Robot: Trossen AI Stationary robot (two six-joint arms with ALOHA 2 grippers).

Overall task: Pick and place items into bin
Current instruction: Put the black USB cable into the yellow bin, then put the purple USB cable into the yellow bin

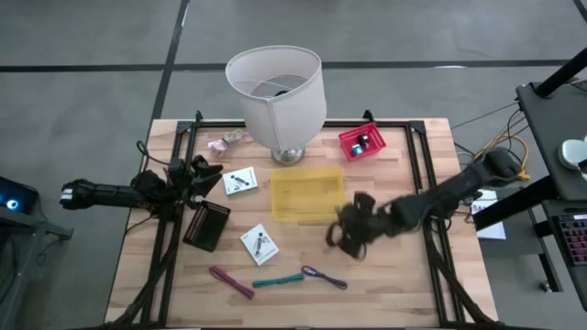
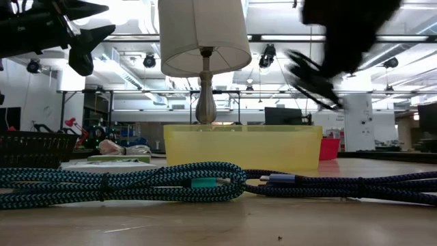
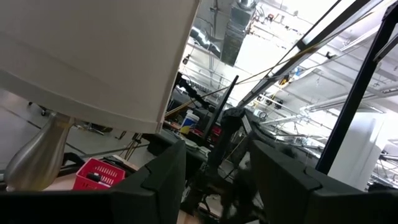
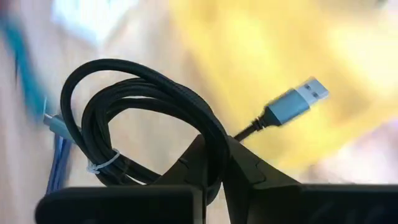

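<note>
Cable, coiled black cable [image 4: 140,118], tie-bound, light and floppy, pinched across its bundled strands by right gripper [image 4: 214,168] above the table beside yellow bin's [image 1: 307,194] right edge; best held at the bundle, since loose loops and plug swing.

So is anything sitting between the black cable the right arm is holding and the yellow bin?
Nothing visible. The right end effector is shut on the coiled black cable, raised off the table just to the right of the yellow bin. The lamp stands behind the bin, off that path.
</note>
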